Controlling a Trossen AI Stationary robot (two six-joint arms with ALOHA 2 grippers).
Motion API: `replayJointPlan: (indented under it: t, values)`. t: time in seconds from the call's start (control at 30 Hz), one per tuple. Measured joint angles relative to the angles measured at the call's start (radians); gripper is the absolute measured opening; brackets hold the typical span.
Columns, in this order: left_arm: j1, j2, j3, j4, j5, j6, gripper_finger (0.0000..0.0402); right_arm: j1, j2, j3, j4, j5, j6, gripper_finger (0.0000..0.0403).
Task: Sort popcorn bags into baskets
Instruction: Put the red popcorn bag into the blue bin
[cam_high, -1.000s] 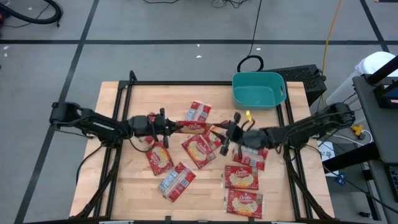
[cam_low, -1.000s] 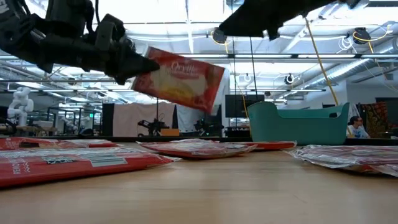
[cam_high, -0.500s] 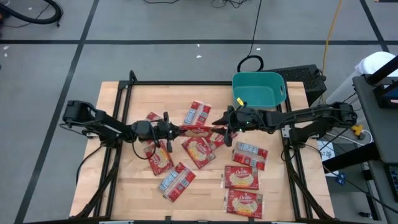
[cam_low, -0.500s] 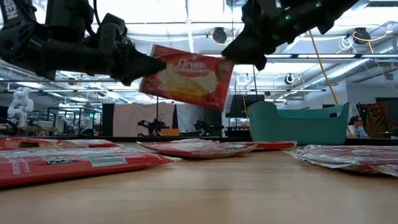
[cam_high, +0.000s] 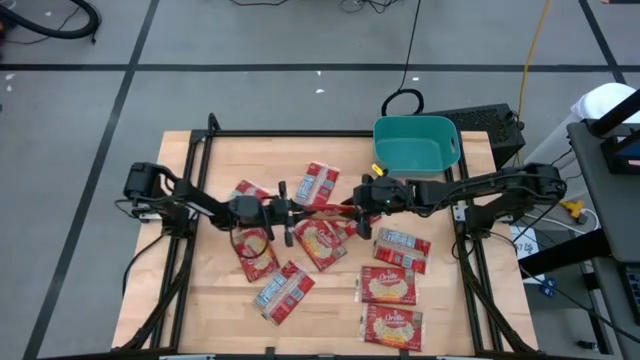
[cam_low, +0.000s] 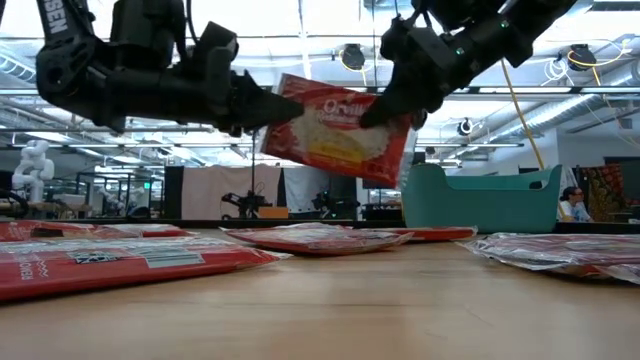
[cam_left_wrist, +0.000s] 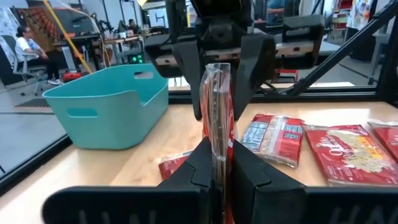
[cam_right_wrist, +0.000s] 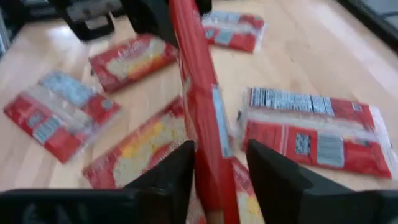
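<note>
One red popcorn bag (cam_high: 322, 208) hangs on edge above the middle of the table; its popcorn picture (cam_low: 340, 135) faces the near edge. My left gripper (cam_high: 296, 208) is shut on its left end. My right gripper (cam_high: 352, 205) is open, and its fingers (cam_right_wrist: 180, 168) stand on either side of the bag's right end (cam_right_wrist: 208, 143). The teal basket (cam_high: 416, 145) stands at the far right, with no bag showing in it. Several more bags (cam_high: 388, 284) lie flat on the table. My left gripper pinches the bag's left end (cam_left_wrist: 216, 140) between its two fingers. The fingers come level from the table's left. The bag stands on edge, lifted clear of the table, and its right end sinks a little (cam_low: 395, 170). My right gripper stands astride the bag's upper right corner (cam_low: 392, 110), slanting down from the right. One finger lies close against a face and a gap shows at the other; whether it touches I cannot tell.
Loose bags lie under and around both grippers: at the far middle (cam_high: 318, 182), at the near left (cam_high: 284, 292) and at the near right (cam_high: 392, 325). A black frame (cam_high: 300, 133) runs round the table. Bare wood shows at the far left.
My left gripper has carried the bag toward the table's right edge, still on edge and clear of the table. My right gripper has come down from above to the bag's right end, has tipped downward, and now stands astride that end.
</note>
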Motion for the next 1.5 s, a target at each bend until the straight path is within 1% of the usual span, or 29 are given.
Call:
replayJointPlan:
  t: [0.2,0.27,0.37,0.43,0.5,0.6,0.77,0.87,0.97,1.1,1.2,1.3,1.5]
  values:
    - [0.003,0.011,0.012,-0.014,0.0,-0.003,0.0026,-0.008,0.0,0.0,-0.076,-0.004,-0.007,0.0027]
    - [0.003,0.011,0.013,-0.024,0.0,-0.003,0.0026,-0.007,0.0,0.0,-0.09,-0.004,-0.007,0.001]
    - [0.003,0.01,0.015,-0.067,-0.011,-0.022,0.0031,0.0,0.0,0.0,-0.091,-0.001,-0.002,0.0019]
    - [0.003,0.009,0.014,-0.121,-0.015,-0.044,0.0047,0.0,-0.001,0.0,-0.102,0.001,-0.004,0.0021]
    - [0.003,0.01,0.013,-0.157,-0.025,-0.073,0.0076,0.0,-0.009,-0.002,-0.129,0.001,-0.016,0.0017]
    - [0.0,0.009,0.013,-0.161,-0.055,-0.102,0.0129,-0.012,-0.043,-0.002,-0.181,0.001,-0.042,0.0007]
    - [-0.001,-0.004,0.013,-0.16,-0.122,-0.158,0.0211,-0.053,-0.157,-0.002,-0.323,0.001,-0.052,0.001]
    - [-0.001,-0.007,0.012,-0.165,-0.127,-0.16,0.0243,-0.087,-0.244,0.014,-0.441,0.01,-0.037,0.0011]
    - [0.004,-0.009,0.013,-0.186,-0.127,-0.163,0.0261,-0.122,-0.314,0.043,-0.549,0.012,-0.029,0.0009]
    - [0.001,-0.009,0.012,-0.247,-0.124,-0.165,0.0263,-0.179,-0.374,0.116,-0.702,0.01,-0.066,0.001]
    - [-0.007,-0.008,0.012,-0.279,-0.098,-0.181,0.0251,-0.241,-0.382,0.199,-0.841,0.009,-0.106,0.001]
    - [-0.024,-0.008,0.012,-0.288,-0.096,-0.182,0.0235,-0.312,-0.374,0.287,-0.95,0.008,-0.172,0.001]
    - [-0.048,-0.008,0.012,-0.294,-0.095,-0.181,0.0206,-0.484,-0.358,0.412,-1.045,0.012,-0.304,0.001]
